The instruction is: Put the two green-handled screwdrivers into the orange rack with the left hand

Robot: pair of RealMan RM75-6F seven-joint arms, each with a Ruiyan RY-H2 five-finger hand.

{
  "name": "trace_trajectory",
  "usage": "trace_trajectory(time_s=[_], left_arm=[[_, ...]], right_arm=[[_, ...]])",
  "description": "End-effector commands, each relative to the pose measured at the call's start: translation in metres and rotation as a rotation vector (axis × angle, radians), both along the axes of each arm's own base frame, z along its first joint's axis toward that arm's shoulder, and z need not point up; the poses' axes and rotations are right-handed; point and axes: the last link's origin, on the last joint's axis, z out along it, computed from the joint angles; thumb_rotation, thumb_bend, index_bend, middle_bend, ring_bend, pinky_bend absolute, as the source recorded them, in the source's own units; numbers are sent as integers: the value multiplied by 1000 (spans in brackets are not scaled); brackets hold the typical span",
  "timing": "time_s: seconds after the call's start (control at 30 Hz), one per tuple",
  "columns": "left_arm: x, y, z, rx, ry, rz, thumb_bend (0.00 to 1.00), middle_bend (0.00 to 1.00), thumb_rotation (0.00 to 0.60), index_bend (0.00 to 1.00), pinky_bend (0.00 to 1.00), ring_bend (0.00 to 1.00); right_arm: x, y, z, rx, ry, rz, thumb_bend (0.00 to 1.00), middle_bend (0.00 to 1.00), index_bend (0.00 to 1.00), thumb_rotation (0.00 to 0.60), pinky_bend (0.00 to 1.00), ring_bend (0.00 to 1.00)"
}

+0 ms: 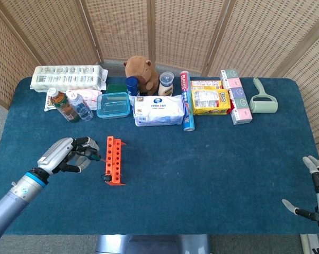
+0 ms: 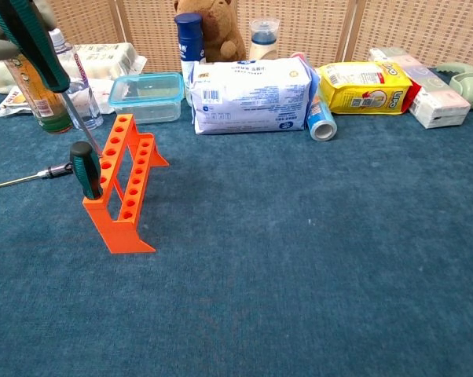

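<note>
The orange rack (image 1: 115, 160) (image 2: 126, 182) stands on the blue table left of centre. One green-handled screwdriver (image 2: 85, 170) (image 1: 106, 178) stands upright in the rack's near end. My left hand (image 1: 67, 154) holds the second green-handled screwdriver (image 2: 36, 49) (image 1: 92, 155) tilted, just left of the rack. In the chest view its metal shaft points down toward the rack's holes, its tip close above the far half. My right hand (image 1: 317, 194) hangs at the table's right edge, fingers apart and holding nothing.
A loose dark-handled screwdriver lies on the cloth left of the rack. Behind it stand bottles (image 2: 70, 78), a clear lidded box (image 2: 147, 96), a wipes pack (image 2: 251, 96), a plush toy (image 1: 141, 72) and snack boxes (image 1: 210, 100).
</note>
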Motion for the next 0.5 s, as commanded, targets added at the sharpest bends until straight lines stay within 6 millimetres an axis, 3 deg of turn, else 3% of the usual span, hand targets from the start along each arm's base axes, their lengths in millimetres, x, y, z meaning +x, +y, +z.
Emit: trace_trajectory(time_s=[0.03,0.27,0.5], left_arm=[[2,-1,2,2,-8,-3,439,780,600,514,864,717],[3,-4,7,0,-8,-3,438,780,600,513,864,717],[3,0,-1,-24,-17,4,438,780,600,513,864,717]], right_arm=[[0,0,0,0,-1,0,104,43,16,600,7,0],[0,1,1,-3,-3,3,104,43,16,600,7,0],[1,1,0,1,-2,4,104,43,15,600,7,0]])
